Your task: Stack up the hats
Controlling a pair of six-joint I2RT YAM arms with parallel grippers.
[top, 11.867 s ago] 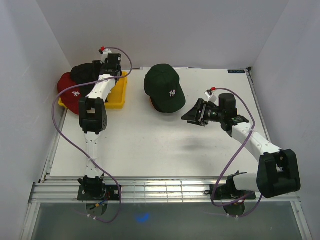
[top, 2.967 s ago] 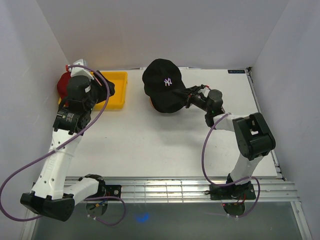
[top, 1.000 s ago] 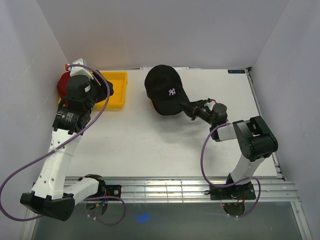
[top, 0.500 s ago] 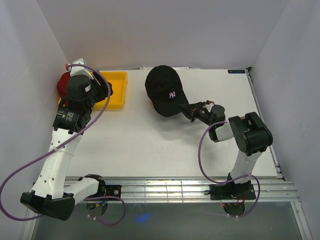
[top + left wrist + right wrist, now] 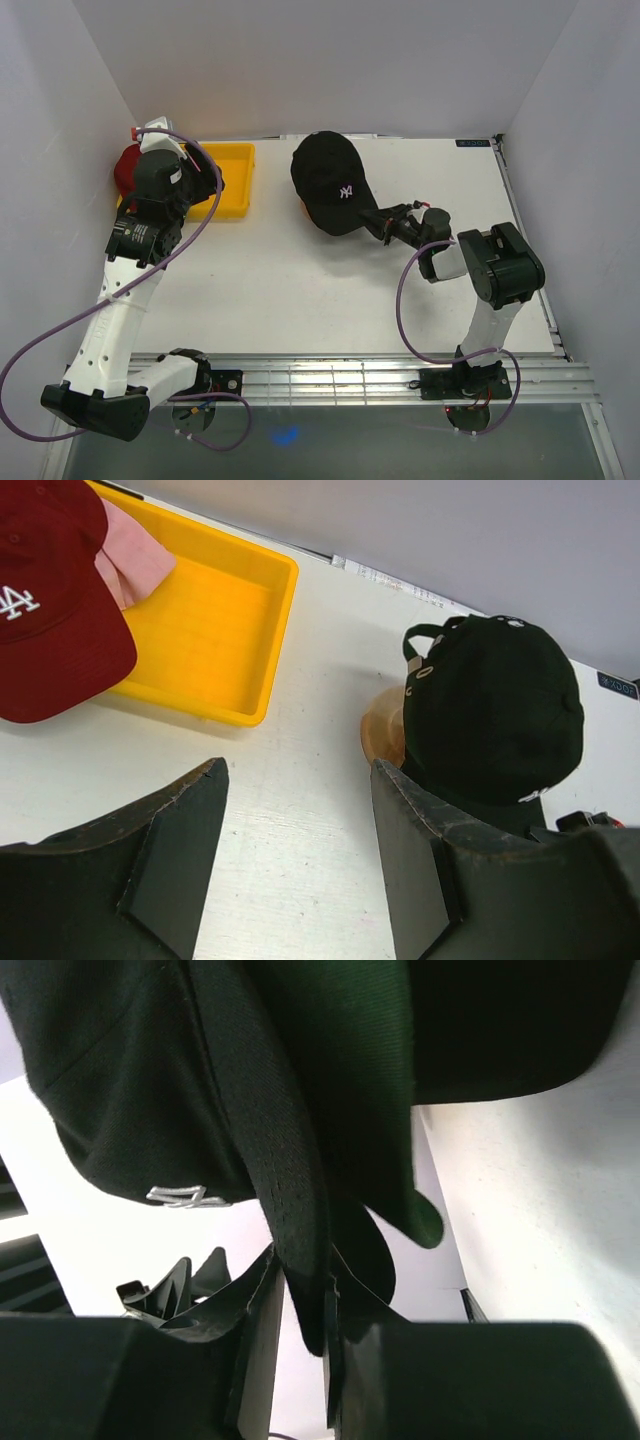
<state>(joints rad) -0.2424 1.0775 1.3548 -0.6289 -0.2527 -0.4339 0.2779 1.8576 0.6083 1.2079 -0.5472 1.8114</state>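
black cap point(image 5: 328, 180) sits atop the stand point(image 5: 383, 735) at table 12 o'clock, right gripper point(image 5: 383, 224) clamped on its brim at 4 o'clock, left gripper point(image 5: 297, 780) agape near the yellow tray point(image 5: 232, 182) at 10; retreating before release could drag it off.

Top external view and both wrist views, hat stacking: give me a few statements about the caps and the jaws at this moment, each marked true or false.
1. The right jaws are shut on the brim of the black cap. True.
2. The left jaws hold the red cap. False: they stand open with nothing between them.
3. The black cap lies in the yellow tray. False: it sits over the wooden stand, apart from the tray.
4. A pink cap shows beside the red cap at the tray. True.
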